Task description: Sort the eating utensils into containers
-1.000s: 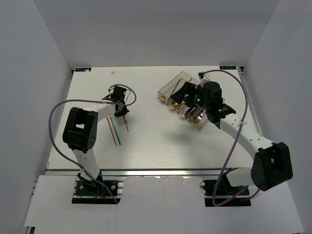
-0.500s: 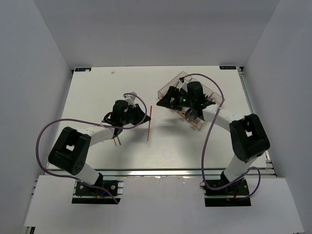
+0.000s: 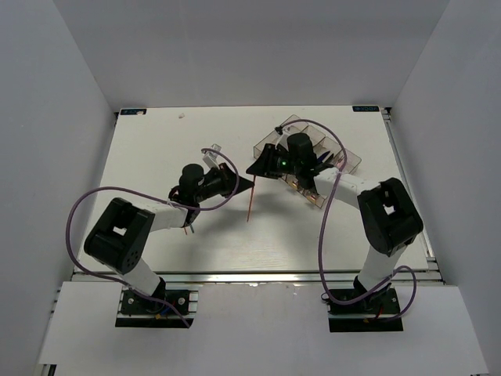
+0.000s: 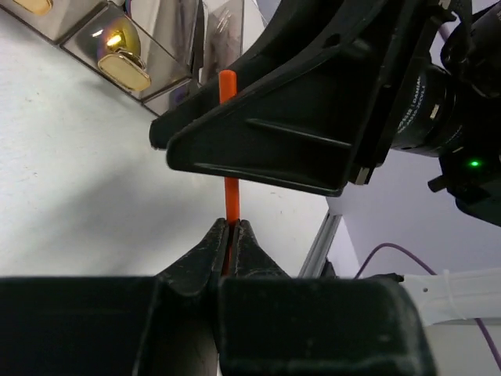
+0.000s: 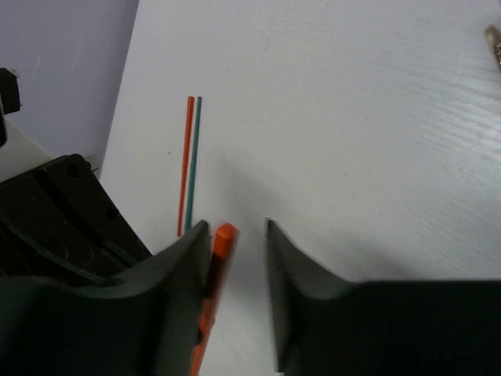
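"Two grippers, one stick. Which of them has it?"

"The left gripper [image 4: 229,235] does. Its jaws are pinched tight on the thin orange chopstick [image 4: 228,86], which juts out from them in the air over the middle of the white tabletop [image 3: 156,149]. The right gripper [image 5: 235,232] is parted, with one finger on either side of the stick's free end."

"Centred?"

"No. In the right wrist view the tip sits close against one finger and clear of the other. Before closing, the right arm would do well to shift sideways so the stick lies mid-gap. It should also reach further along, since only the end portion is between the fingers, and a thin rod held by its end is likely to swivel."

"And the release?"

"The left should open only once the right has closed firmly. The smoky-grey translucent plastic bins [image 3: 291,124], toward the far right corner, are just beside the right arm. A loose orange and green chopstick pair [image 5: 191,157] lies flat toward the left edge, probably next."
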Controlling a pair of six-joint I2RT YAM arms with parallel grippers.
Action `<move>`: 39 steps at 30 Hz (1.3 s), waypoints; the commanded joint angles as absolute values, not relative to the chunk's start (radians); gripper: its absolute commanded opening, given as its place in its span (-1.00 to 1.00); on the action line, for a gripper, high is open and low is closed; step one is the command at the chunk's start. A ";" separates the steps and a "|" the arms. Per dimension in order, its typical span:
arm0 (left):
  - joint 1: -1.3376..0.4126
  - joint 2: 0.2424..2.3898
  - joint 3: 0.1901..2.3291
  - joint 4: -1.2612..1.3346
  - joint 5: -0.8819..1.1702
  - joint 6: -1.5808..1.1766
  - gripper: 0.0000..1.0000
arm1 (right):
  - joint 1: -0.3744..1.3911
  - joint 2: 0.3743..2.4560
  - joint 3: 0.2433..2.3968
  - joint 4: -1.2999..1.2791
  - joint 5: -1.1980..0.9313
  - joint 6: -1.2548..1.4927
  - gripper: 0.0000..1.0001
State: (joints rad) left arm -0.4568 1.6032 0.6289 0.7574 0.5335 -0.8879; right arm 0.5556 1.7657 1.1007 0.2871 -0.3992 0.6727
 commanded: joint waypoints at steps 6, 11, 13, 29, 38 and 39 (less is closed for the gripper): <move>-0.466 1.603 0.722 0.586 0.476 -0.830 0.21 | 0.560 1.769 1.153 0.373 -0.413 0.686 -1.00; -0.466 1.438 0.842 0.079 -0.013 -0.715 0.96 | 0.474 1.813 1.297 0.241 -0.056 0.787 -1.00; -0.466 1.392 0.912 -0.174 -0.171 -0.715 0.96 | 0.448 1.856 1.345 0.238 0.088 0.851 -1.00; -0.465 1.141 0.937 -0.637 -0.597 -0.650 0.96 | 0.302 2.209 1.850 0.138 0.236 0.775 -1.00; -0.460 1.186 0.950 -0.649 -0.678 -0.687 0.96 | 0.311 2.201 1.764 0.210 0.175 0.753 -0.31; -0.457 1.190 0.940 -0.647 -0.680 -0.695 0.96 | 0.311 2.207 1.776 0.195 0.169 0.747 -0.05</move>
